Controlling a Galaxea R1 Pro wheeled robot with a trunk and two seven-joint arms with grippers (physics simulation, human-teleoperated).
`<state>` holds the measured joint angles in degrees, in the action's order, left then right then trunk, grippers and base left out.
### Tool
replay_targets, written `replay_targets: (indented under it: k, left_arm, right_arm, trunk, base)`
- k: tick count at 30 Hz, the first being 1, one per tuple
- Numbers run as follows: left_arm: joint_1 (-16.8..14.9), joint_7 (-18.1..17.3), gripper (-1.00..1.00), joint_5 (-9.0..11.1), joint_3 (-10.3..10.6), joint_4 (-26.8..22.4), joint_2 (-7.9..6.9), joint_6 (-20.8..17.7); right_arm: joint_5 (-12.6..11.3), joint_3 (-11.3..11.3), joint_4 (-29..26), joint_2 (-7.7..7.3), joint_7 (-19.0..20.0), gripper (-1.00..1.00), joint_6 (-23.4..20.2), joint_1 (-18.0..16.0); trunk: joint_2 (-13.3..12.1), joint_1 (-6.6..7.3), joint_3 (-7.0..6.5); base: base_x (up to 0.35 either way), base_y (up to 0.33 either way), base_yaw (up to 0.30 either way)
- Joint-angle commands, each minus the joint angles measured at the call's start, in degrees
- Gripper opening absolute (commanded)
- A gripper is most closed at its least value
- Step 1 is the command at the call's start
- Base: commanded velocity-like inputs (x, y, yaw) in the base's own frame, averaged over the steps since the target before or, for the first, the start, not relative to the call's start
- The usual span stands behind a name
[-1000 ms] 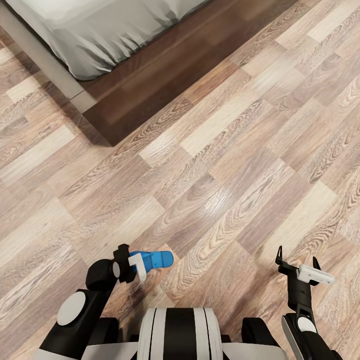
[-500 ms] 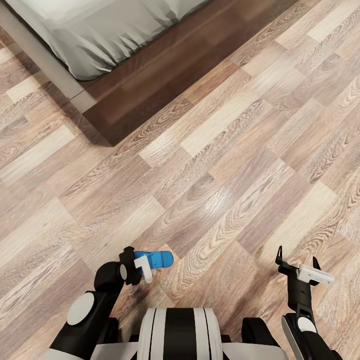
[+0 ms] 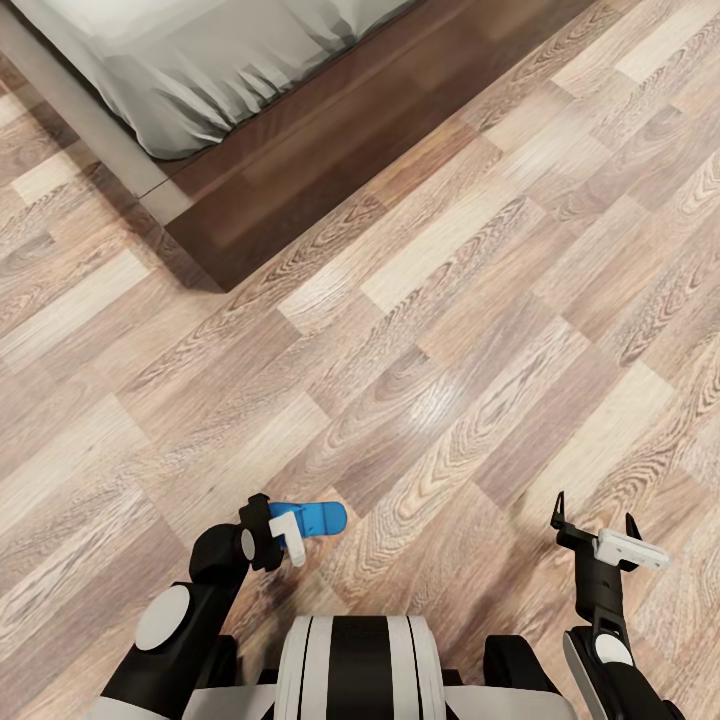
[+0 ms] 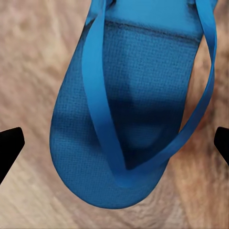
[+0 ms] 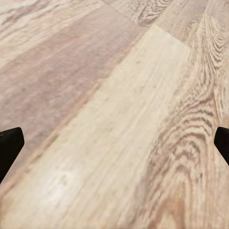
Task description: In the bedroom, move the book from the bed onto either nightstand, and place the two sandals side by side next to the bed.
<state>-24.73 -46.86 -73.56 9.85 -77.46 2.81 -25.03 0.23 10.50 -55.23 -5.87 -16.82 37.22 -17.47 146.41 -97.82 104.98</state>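
One bright blue sandal (image 3: 318,517) lies flat on the wood-plank floor just ahead of my base. My left gripper (image 3: 288,532) hovers over its near end. In the left wrist view the sandal (image 4: 138,95) lies strap side up below the left gripper (image 4: 114,148), whose fingertips (image 4: 9,145) stand wide apart, open and holding nothing. My right gripper (image 3: 596,520) hangs open over bare floor at the right, and the right wrist view shows that gripper (image 5: 114,145) with only planks under it. A corner of the bed (image 3: 190,70) is at the upper left. The book and the nightstand are out of view.
The bed's dark brown frame (image 3: 300,170) runs diagonally across the top of the head view, with a pale strip (image 3: 90,130) along its left side. Wood-plank floor (image 3: 450,350) stretches between the bed and my base.
My left arm has shifted slightly to the right, closer over the sandal, then held still. The sandal and the right arm have not moved.
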Motion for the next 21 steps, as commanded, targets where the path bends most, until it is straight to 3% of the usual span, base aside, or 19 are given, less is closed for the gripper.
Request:
replay_targets:
  k: [1,21]
  left_arm:
    - [0.01,-0.33,1.00,-0.27,0.05,-0.06,0.00,-0.34]
    - [0.02,-0.33,1.00,-0.27,0.00,-0.06,0.00,-0.33]
  right_arm:
    - [0.04,-0.05,0.03,-0.02,-0.23,1.00,0.13,-0.02]
    - [0.04,-0.13,0.04,-0.02,-0.20,1.00,0.13,-0.02]
  trunk:
    - [0.01,0.01,0.03]
    - [0.24,-0.43,0.03]
  base:
    - [0.000,0.000,0.000]
    - [0.000,0.000,0.000]
